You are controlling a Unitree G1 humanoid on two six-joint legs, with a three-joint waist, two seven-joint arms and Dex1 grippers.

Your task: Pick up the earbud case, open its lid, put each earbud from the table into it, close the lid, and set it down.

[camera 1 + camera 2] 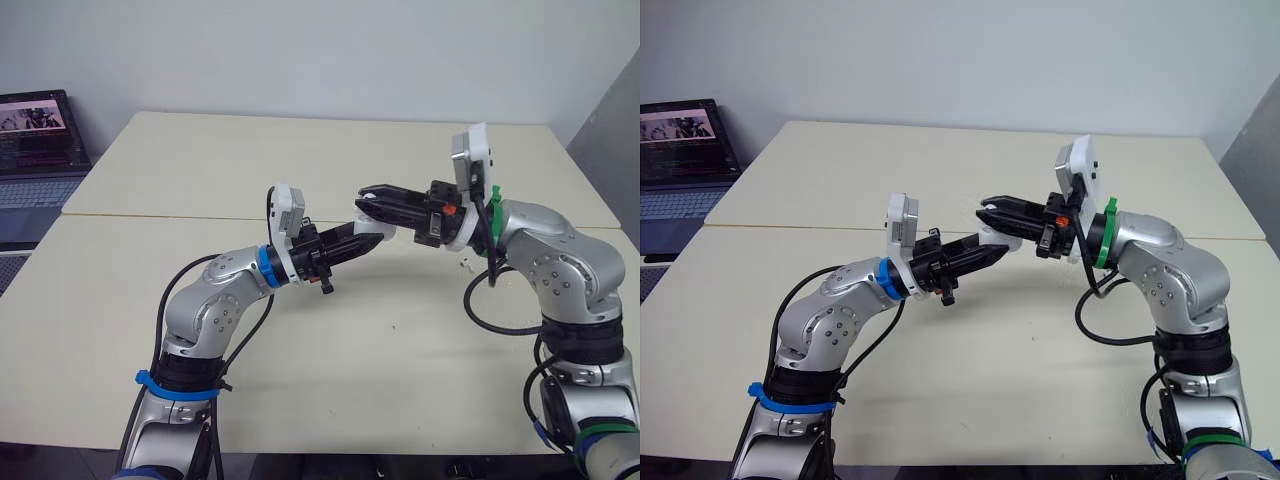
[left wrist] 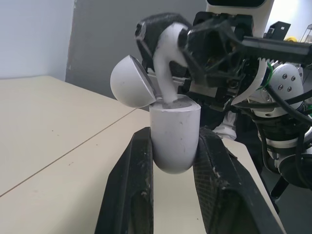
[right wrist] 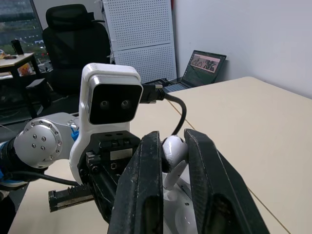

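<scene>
Looks like an office-style lab: two pale tables [image 1: 300,150] pushed together, an open laptop [image 1: 35,150] off to one side, a black swivel chair [image 3: 73,44], a white pegboard panel [image 3: 139,36], plain walls

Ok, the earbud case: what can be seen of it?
The earbud case is smooth, white and plastic-looking, with a rounded bottom. It is clamped in the left claw, above the table. Its domed lid is hinged open to one side. The right claw holds an earbud whose stem meets the case's open top.
</scene>
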